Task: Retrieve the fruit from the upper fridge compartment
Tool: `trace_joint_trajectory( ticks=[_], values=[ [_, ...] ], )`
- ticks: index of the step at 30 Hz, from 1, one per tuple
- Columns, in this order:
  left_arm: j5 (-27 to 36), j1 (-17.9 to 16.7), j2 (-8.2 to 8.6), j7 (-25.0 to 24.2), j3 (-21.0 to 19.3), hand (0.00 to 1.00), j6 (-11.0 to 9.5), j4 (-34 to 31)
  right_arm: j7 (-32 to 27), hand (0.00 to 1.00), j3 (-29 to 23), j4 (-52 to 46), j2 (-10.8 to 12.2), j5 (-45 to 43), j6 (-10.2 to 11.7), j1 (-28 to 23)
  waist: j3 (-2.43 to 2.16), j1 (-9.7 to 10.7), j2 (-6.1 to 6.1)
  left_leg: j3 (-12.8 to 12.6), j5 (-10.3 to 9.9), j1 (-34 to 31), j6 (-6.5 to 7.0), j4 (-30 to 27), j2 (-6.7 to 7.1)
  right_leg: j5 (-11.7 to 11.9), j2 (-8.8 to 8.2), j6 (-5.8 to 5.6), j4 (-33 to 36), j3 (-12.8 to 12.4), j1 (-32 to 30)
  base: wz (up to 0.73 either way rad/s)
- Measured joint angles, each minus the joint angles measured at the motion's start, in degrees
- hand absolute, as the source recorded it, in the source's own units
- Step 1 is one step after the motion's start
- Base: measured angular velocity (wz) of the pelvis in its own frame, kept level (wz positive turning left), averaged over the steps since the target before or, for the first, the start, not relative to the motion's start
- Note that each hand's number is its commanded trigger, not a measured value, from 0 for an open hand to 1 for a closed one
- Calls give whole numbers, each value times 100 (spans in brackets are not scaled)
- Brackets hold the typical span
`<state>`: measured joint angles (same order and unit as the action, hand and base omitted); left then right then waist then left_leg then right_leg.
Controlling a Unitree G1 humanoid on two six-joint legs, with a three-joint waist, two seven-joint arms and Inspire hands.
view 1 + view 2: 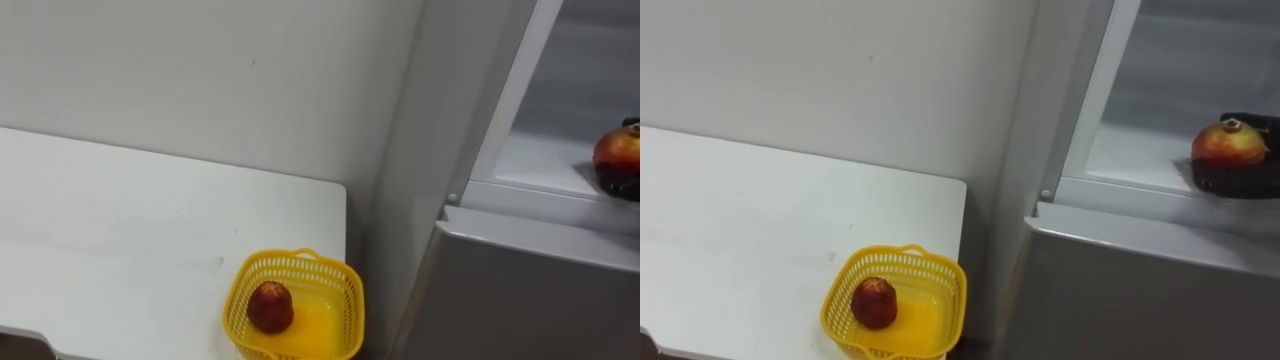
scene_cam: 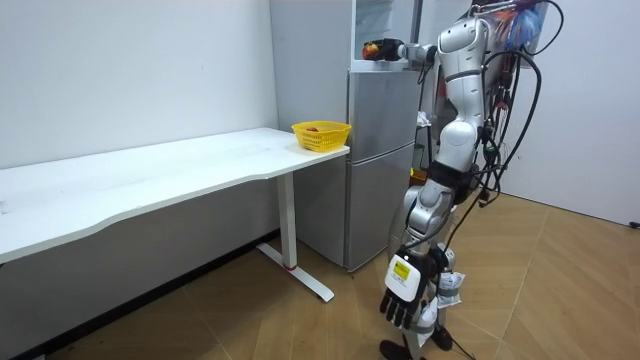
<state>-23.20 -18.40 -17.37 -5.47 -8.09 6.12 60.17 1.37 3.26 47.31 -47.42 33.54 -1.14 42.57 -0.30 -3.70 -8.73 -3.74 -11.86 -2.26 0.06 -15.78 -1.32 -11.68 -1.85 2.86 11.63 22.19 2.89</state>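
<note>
Upper fridge (image 1: 1110, 110) compartment stands open, with open shelf (image 1: 1130, 150) surface left of the right robot hand (image 1: 1230, 180). That hand is at the shelf's front lip, fingers curled under and round a red-yellow fruit (image 1: 1228, 145). The fruit is round with its stem end up. A yellow basket (image 1: 340, 290) sits at the tabletop (image 1: 120, 220) corner beside the fridge wall, with a dark red fruit (image 1: 270, 306) inside. The left robot hand (image 2: 400, 295) hangs low, fingers loose.
</note>
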Motion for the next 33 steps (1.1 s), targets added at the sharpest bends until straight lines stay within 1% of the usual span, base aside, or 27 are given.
trace_joint_trajectory(
  ticks=[4,9,12,14,17,19,20,22,24,25,26,27,29,30,32,33],
  values=[
    [-1,5,-5,21,30,0,-3,2,14,100,15,23,0,2,58,0,7,-9,9,1,0,4,0,3,-1,0,-2,-1,-1,0,6,0],
    [5,10,-16,29,40,0,-7,6,7,100,14,108,1,5,90,0,24,-80,23,-2,2,51,-3,16,-1,-2,-2,-1,-13,-7,16,0],
    [2,12,-16,24,40,0,-7,5,9,100,14,108,2,23,90,0,25,-103,22,-3,4,50,-6,25,-2,-4,-2,1,-36,-15,11,0],
    [2,29,-16,22,43,0,-9,5,13,100,15,106,7,244,90,-1,28,-124,27,-20,4,73,-6,47,-7,-3,0,2,-49,-21,3,0],
    [6,54,-16,18,41,0,-14,6,9,100,11,34,5,371,89,-14,18,-104,26,-21,4,82,-7,60,-6,-2,4,1,-71,-25,24,0],
    [18,88,-15,17,36,0,-20,6,-14,100,7,-119,13,466,81,-25,3,-100,22,-49,5,85,-8,83,-8,5,12,2,-71,-61,29,-7],
    [1,89,-15,21,35,0,-21,2,-64,100,7,-392,35,466,60,-104,-19,-102,51,-72,8,98,-12,108,-7,18,22,-1,-66,-87,29,-9],
    [2,99,-14,29,35,0,-21,2,-146,100,7,-885,66,460,52,-254,-42,-91,102,-75,9,110,-11,123,-5,21,17,-2,-55,-95,16,-3],
    [6,112,-12,103,38,0,-21,3,-246,100,-5,-1430,102,434,47,-462,-46,-87,134,-79,12,150,-14,167,-4,19,14,-5,-51,-109,24,0],
    [6,109,-9,163,33,0,-17,1,-344,100,-71,-1860,197,377,42,-658,-43,-64,147,-77,16,185,-17,209,-4,18,13,-7,-52,-96,49,4],
    [1,112,1,207,34,0,-19,-2,-439,100,-139,-2265,327,292,42,-847,-30,-39,167,-72,16,201,-17,209,-5,17,13,-8,-58,-74,85,7],
    [1,114,18,235,34,0,-19,-2,-473,100,-168,-2449,402,197,41,-922,-19,-16,182,-67,16,205,-17,204,-2,17,12,-9,-71,-70,99,9],
    [14,130,92,295,34,0,-26,-43,-667,100,-371,-3209,720,-268,60,-1261,19,19,237,-93,15,203,-16,206,-2,21,11,-16,-88,-91,94,0],
    [32,142,113,331,34,0,-26,-45,-725,100,-439,-3387,800,-351,60,-1366,28,28,252,-93,15,201,-16,208,-2,21,11,-16,-87,-91,97,0],
    [120,179,186,474,53,0,-30,-48,-998,100,-617,-3999,1106,-592,71,-1762,34,45,298,-115,15,203,-16,217,-4,20,10,-18,-85,-109,97,-2],
    [120,195,205,503,57,0,-33,-50,-1045,100,-684,-4191,1177,-656,71,-1895,38,47,314,-126,14,200,-15,217,-7,20,11,-18,-85,-112,97,-5]
  ],
)
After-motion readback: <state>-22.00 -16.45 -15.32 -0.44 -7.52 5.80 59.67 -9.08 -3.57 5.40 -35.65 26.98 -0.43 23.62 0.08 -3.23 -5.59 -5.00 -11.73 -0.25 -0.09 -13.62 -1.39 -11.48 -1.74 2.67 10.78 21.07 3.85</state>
